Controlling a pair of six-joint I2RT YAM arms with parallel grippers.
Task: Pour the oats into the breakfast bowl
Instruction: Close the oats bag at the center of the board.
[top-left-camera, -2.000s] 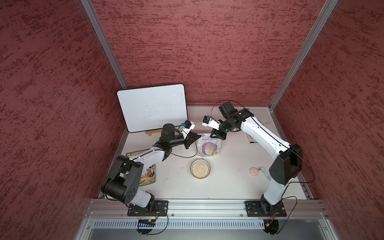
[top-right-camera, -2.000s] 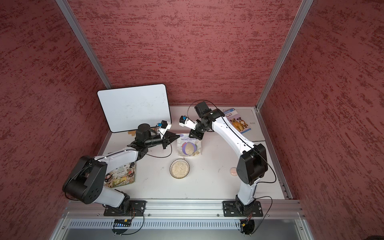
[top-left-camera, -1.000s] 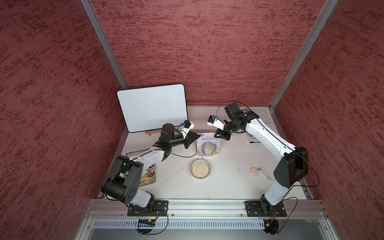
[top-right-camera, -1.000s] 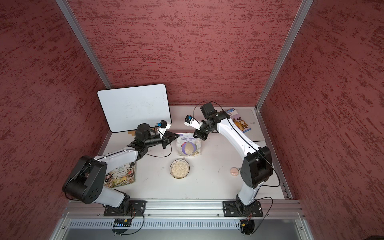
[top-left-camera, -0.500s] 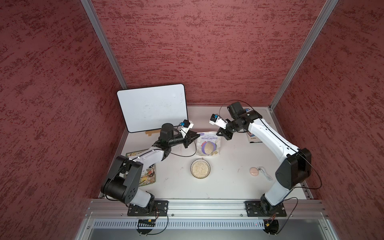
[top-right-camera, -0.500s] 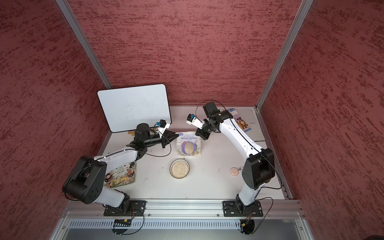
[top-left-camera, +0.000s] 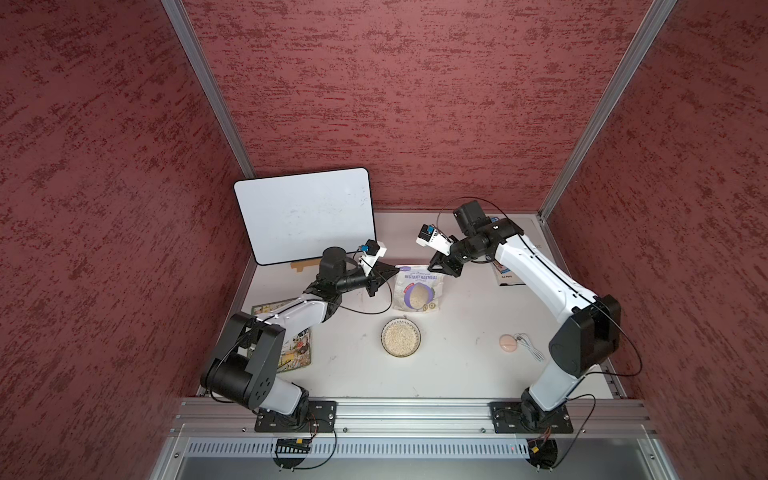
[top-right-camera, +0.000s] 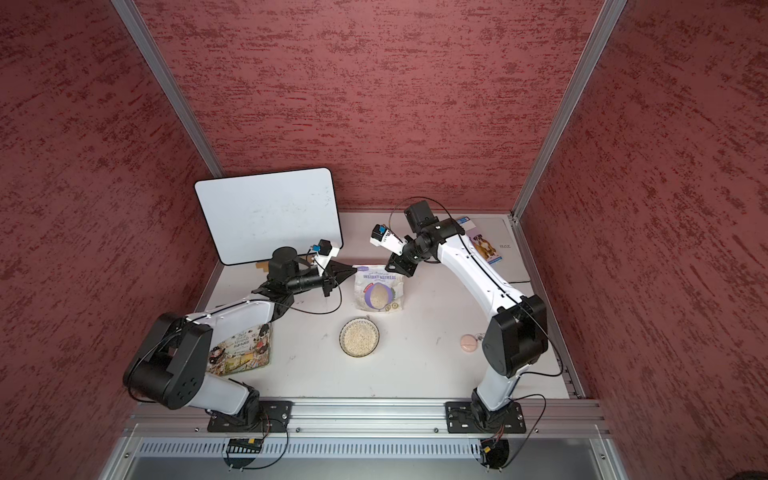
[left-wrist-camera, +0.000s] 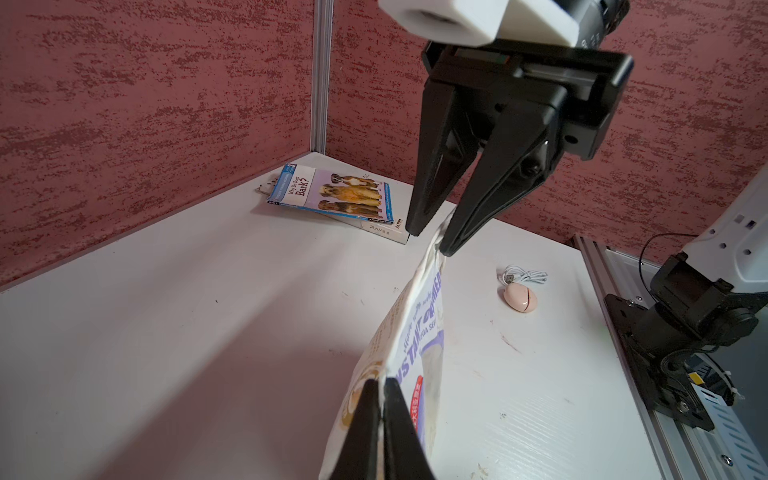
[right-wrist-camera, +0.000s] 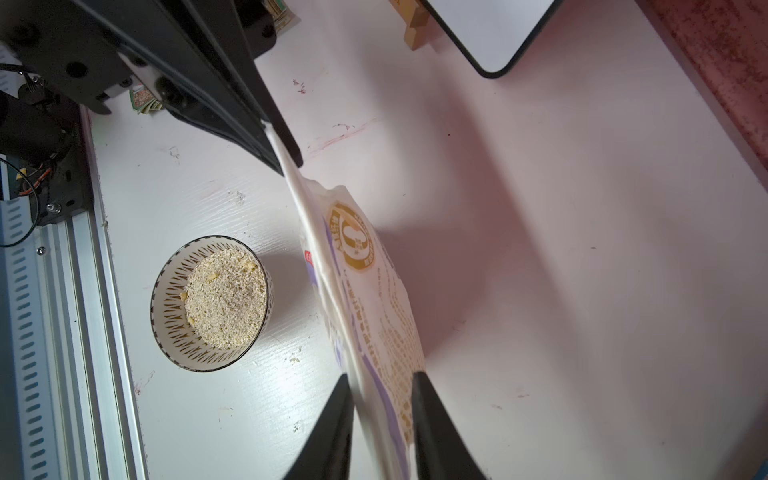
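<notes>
While the pale beige flaked oats (right-wrist-camera: 226, 297) fill much of the small round white bowl with dark radial lines inside and a thin dark rim (right-wrist-camera: 168, 305), the white stand-up pouch with purple print (top-left-camera: 419, 291) stands upright just behind that bowl, apart from it. Its "INSTANT OATMEAL" face is turned toward the front of the white tabletop (top-left-camera: 457, 370). More oats show through the pouch's oval clear window. A few loose flakes lie on the table beside the bowl.

The left gripper (left-wrist-camera: 380, 388) is pinched tight on one top corner of the pouch, on the robot's left side. The right gripper (left-wrist-camera: 430, 241) sits astride the opposite top corner, its fingers a narrow way apart. The pouch's sealed edge rises between them, unclamped. Whether either finger touches the edge I cannot tell.

Farther out, a blank white rounded-corner board (top-left-camera: 305, 216) leans at the back left, with a small wooden block (top-left-camera: 300, 266) at its foot. A thin book with dogs on its cover (left-wrist-camera: 332, 193) lies in the back right corner. A small pale pink oval object (left-wrist-camera: 519, 298) rests beside a coiled white cable (left-wrist-camera: 524, 275) near the right arm's base. A colourful illustrated book (top-right-camera: 243, 349) lies partly under the left arm.
</notes>
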